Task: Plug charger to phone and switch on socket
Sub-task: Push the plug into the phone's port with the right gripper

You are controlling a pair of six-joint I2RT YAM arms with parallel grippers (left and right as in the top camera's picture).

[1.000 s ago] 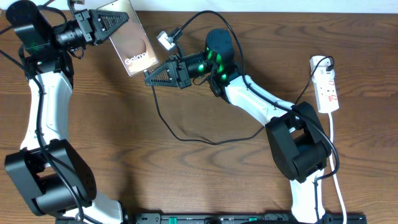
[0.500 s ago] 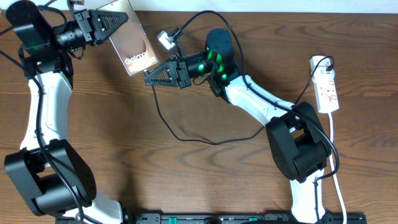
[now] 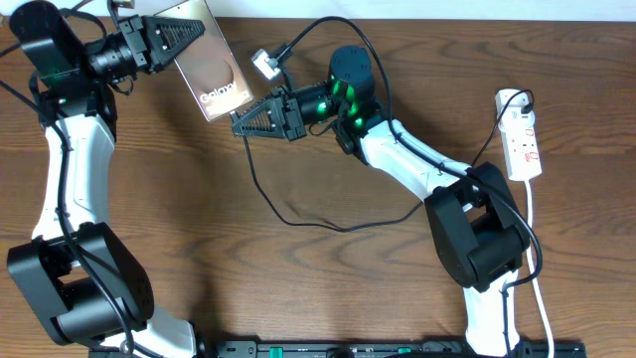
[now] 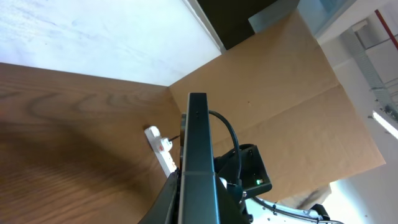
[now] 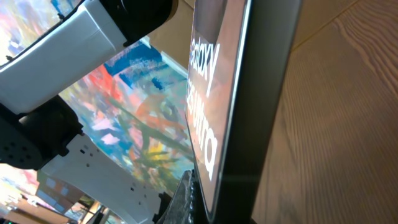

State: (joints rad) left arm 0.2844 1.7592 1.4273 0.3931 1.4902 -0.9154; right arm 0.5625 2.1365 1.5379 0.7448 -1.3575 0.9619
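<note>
Upper left: L gripper [image 3: 197, 30] clamped on Galaxy phone [image 3: 214, 72]; R gripper [image 3: 237, 120] at phone's lower edge, grip unclear.

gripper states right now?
Left gripper: jaws closed, holding the phone.
Right gripper: jaws closed, apparently on the charger tip.

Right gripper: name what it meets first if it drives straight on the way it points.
Most likely the phone, close ahead of the right gripper in both views; exact depth is unclear.
</note>
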